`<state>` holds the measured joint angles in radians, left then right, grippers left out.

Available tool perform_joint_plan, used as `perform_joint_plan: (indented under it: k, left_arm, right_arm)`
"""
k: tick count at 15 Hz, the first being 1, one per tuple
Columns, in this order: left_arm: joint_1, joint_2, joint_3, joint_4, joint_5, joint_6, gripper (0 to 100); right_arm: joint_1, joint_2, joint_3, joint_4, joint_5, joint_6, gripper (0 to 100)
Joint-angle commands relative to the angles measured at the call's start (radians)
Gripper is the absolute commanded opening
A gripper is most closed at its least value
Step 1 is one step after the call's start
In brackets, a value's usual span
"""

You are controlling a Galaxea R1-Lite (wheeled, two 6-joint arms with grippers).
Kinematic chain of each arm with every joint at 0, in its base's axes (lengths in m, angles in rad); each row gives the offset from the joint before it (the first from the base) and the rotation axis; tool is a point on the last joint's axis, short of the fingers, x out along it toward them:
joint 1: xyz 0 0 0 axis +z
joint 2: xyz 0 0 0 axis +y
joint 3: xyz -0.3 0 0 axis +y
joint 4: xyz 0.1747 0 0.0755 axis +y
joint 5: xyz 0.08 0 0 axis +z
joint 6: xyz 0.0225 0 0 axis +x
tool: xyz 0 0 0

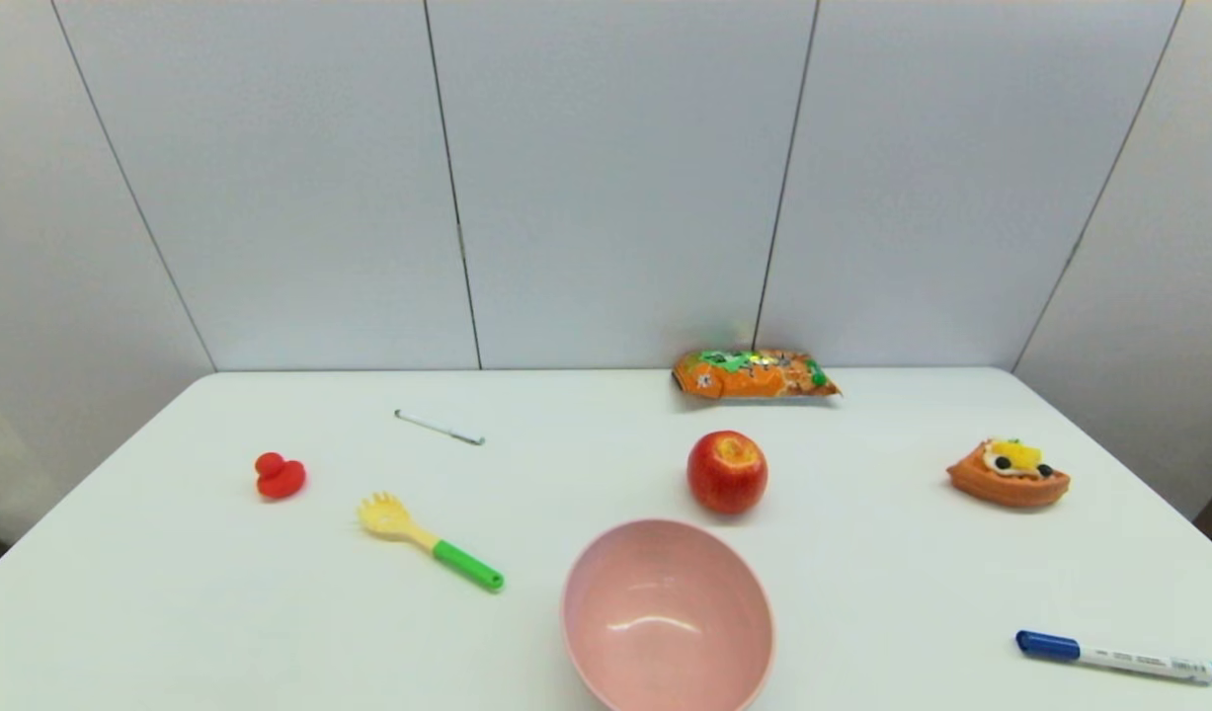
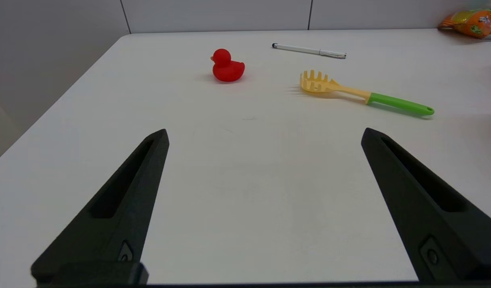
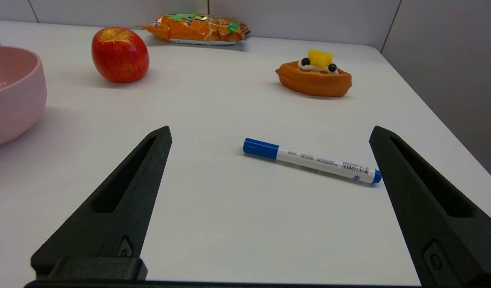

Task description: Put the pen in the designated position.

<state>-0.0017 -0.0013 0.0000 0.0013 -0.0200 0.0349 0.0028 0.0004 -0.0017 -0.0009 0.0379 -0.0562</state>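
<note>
Pale grey wall panels close off the far side of a white bench (image 1: pixel 586 464), where the pen (image 1: pixel 439 428) lies flat on the robot's left, toward the far edge, well apart from everything else. Nearer than it sit a red duck (image 1: pixel 280 476) and a yellow fork with a green handle (image 1: pixel 430 541). A pink bowl (image 1: pixel 667 614) stands at the near middle, with an apple (image 1: pixel 727 471) just beyond it. On the right lies a blue-capped marker (image 1: pixel 1117 657) (thicker than the pen, and not the task's thing).

Neither arm shows in the head view. The left gripper (image 2: pixel 264 134) hovers low over bare bench short of the duck and fork, jaws wide apart and holding nothing. The right gripper (image 3: pixel 270 132) waits likewise with jaws apart, over the marker.

Judging by the layout, the left arm should do the reaching. It ought to pass between the duck and fork, turn its jaws across the pen's length, and close at mid-barrel, low enough that so slim a shaft cannot roll away.
</note>
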Motion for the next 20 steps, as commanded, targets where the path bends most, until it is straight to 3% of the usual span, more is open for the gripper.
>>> perform_joint_plan:
  k: [1,20]
  left_arm:
    - [0.000,0.000,0.000,0.000,0.000,0.000,100]
    - [0.000,0.000,0.000,0.000,0.000,0.000,100]
  right_arm:
    - [0.000,0.001,0.000,-0.001,0.000,-0.001,100]
    - [0.000,0.001,0.000,-0.001,0.002,0.001,100]
